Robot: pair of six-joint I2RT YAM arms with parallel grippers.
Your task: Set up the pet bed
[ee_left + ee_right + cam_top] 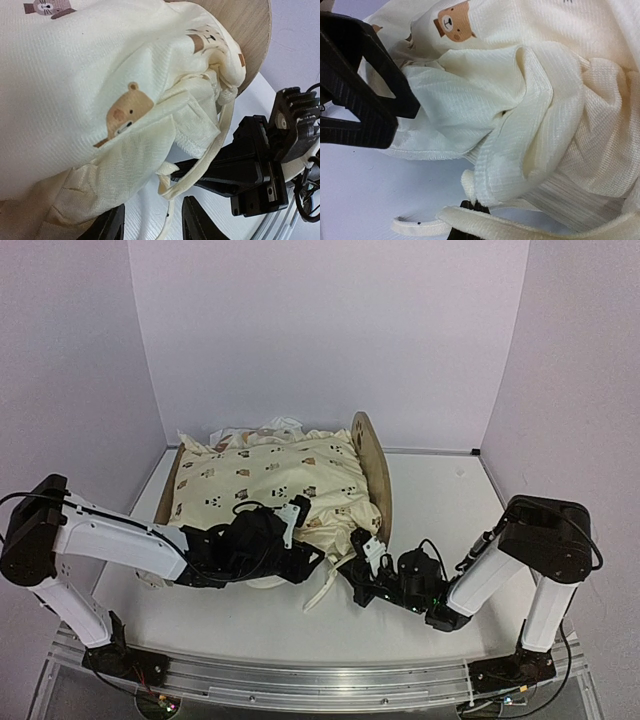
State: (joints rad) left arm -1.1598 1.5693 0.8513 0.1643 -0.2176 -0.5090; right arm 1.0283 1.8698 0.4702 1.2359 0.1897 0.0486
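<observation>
The pet bed stands at the back of the table, with its rounded plywood end board (372, 465) (252, 30) at the right. The cream animal-print quilt (265, 475) (75, 75) (560, 75) covers it and hides its base. The quilt's near right corner hangs over the table, trailing a cream strap (210, 155) (520, 227). My left gripper (312, 560) (152, 225) is open under that corner, and the strap hangs loose between its fingers (200, 222). My right gripper (362, 555) (474, 206) faces it, shut on the strap at the corner.
The two grippers are close together, tip to tip, in front of the bed; the left gripper's black body (365, 90) fills the right wrist view's upper left. White table (450, 500) lies to the right of the bed, and walls enclose it on three sides.
</observation>
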